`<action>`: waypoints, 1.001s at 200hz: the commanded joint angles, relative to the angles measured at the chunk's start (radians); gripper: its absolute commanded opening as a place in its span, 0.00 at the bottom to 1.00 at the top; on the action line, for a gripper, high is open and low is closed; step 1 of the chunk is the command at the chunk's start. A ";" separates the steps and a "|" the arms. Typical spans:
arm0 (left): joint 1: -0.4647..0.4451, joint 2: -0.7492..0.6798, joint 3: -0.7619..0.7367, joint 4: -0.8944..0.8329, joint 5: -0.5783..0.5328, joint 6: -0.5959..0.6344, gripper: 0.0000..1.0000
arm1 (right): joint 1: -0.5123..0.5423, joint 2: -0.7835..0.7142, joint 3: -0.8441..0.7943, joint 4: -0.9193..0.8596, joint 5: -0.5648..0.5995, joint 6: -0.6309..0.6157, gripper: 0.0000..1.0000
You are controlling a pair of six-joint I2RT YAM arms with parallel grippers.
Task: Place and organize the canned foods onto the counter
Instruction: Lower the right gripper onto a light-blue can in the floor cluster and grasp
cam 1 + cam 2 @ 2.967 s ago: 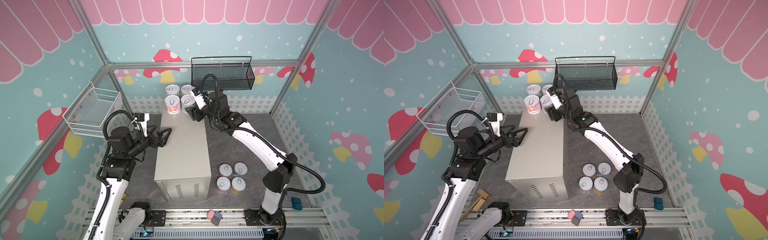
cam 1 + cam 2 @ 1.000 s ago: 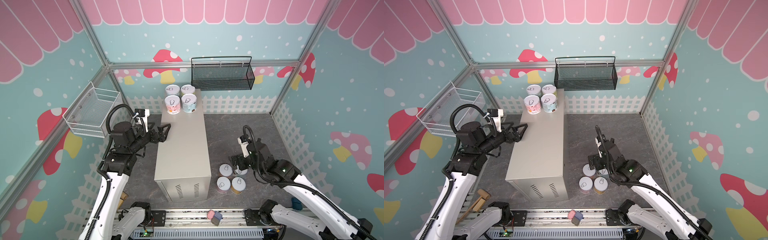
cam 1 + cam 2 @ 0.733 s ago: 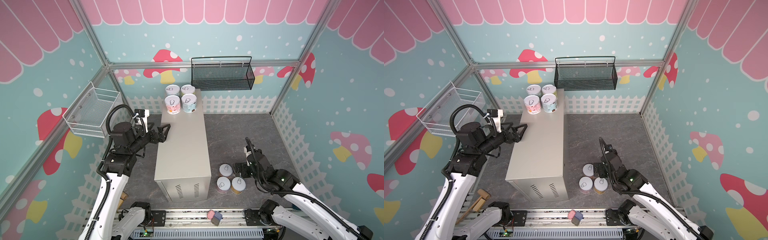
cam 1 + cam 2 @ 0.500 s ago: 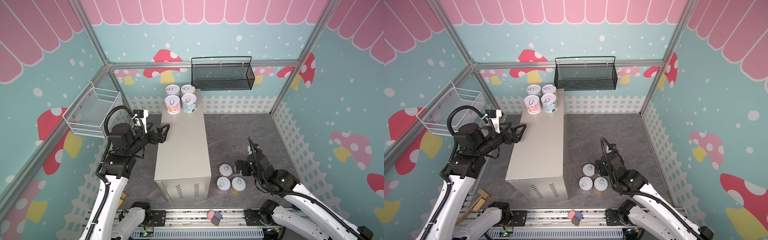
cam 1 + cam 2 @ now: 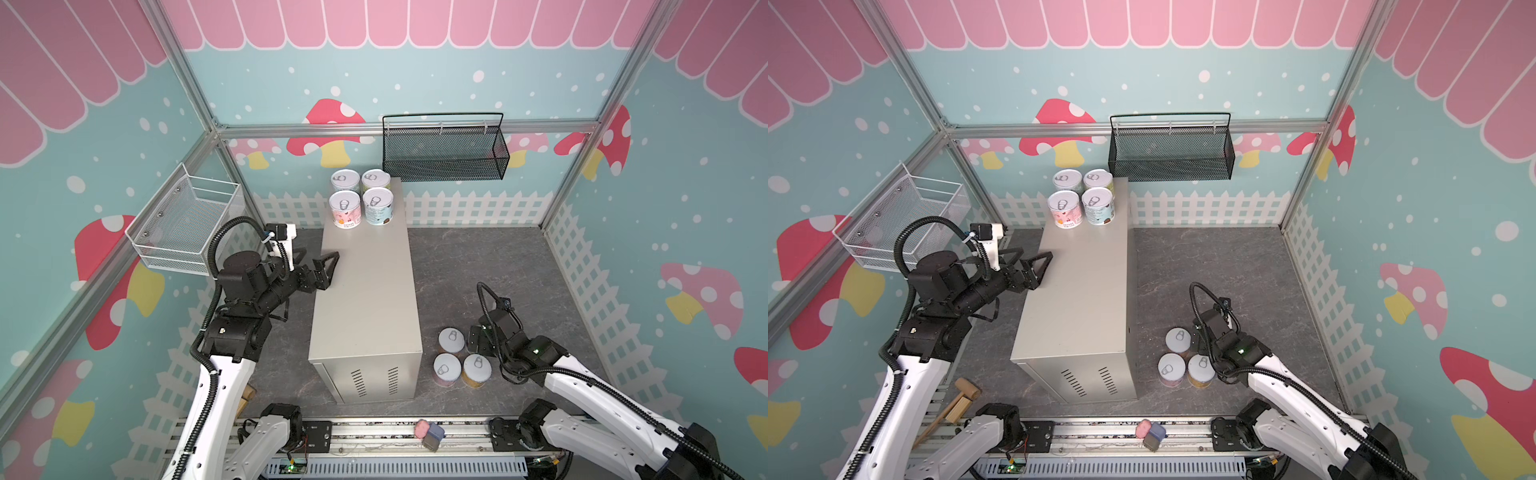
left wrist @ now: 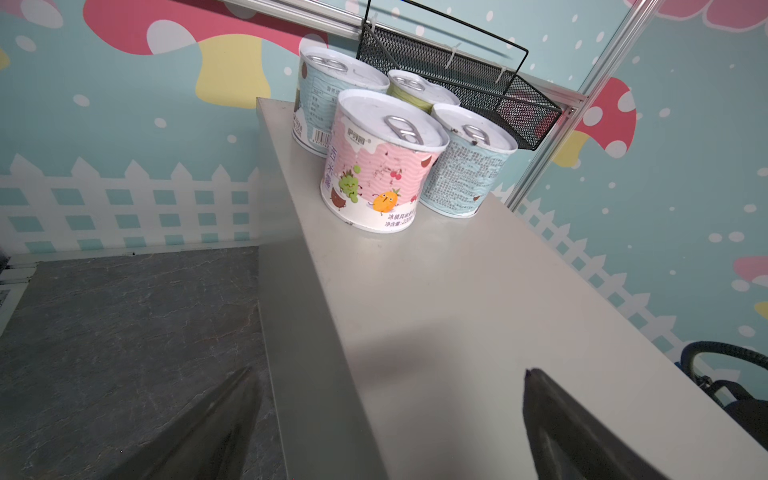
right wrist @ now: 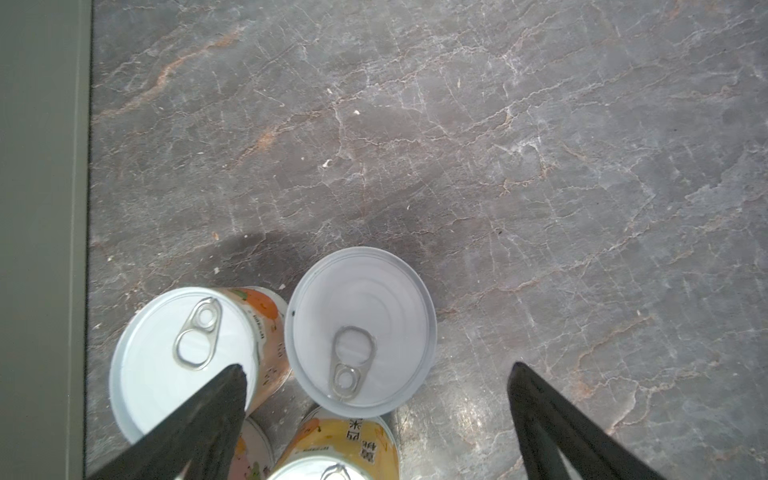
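Observation:
The counter (image 5: 365, 299) is a tall beige-grey box with several cans (image 5: 344, 208) grouped at its far end, also seen in the left wrist view (image 6: 380, 166). On the floor to its right stand three cans (image 5: 451, 340), and in both top views my wrist hides one more. My right gripper (image 7: 374, 372) hangs open just above that white-lidded can (image 7: 361, 316). One finger overlaps the orange-labelled can (image 7: 187, 345). My left gripper (image 5: 320, 254) is open and empty, straddling the counter's left edge (image 6: 291, 332).
A black mesh basket (image 5: 442, 153) hangs on the back wall and a white wire basket (image 5: 187, 224) on the left wall. A wooden mallet (image 5: 955, 405) lies at the front left. Small pink and blue blocks (image 5: 428, 430) sit on the front rail.
My right arm has left the counter's far end, swung back to the floor cans and come down over them. The left gripper has stayed at the counter's left edge.

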 commanded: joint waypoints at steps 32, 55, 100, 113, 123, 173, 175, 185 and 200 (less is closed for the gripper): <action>-0.005 -0.025 -0.018 0.009 -0.003 0.020 0.99 | -0.027 0.051 -0.058 0.143 -0.065 -0.015 0.99; -0.004 -0.025 -0.020 0.010 -0.004 0.020 0.99 | -0.030 0.084 -0.070 0.186 -0.077 -0.029 0.99; -0.006 -0.025 -0.022 0.011 -0.002 0.020 0.99 | -0.044 0.135 -0.089 0.201 -0.030 -0.007 0.92; -0.006 -0.027 -0.022 0.012 -0.003 0.021 0.99 | -0.048 0.137 -0.101 0.216 -0.033 -0.006 0.87; -0.006 -0.027 -0.023 0.011 -0.001 0.019 0.99 | -0.051 0.137 -0.110 0.231 -0.038 -0.011 0.84; -0.006 -0.031 -0.025 0.013 0.001 0.020 0.99 | -0.061 0.190 -0.107 0.276 -0.042 -0.038 0.78; -0.007 -0.031 -0.025 0.012 0.000 0.019 0.99 | -0.061 0.194 -0.106 0.278 -0.044 -0.039 0.78; -0.006 -0.033 -0.026 0.012 -0.001 0.021 0.99 | -0.062 0.208 -0.099 0.282 -0.048 -0.044 0.77; -0.006 -0.033 -0.028 0.013 -0.001 0.022 0.99 | -0.063 0.222 -0.097 0.294 -0.052 -0.046 0.75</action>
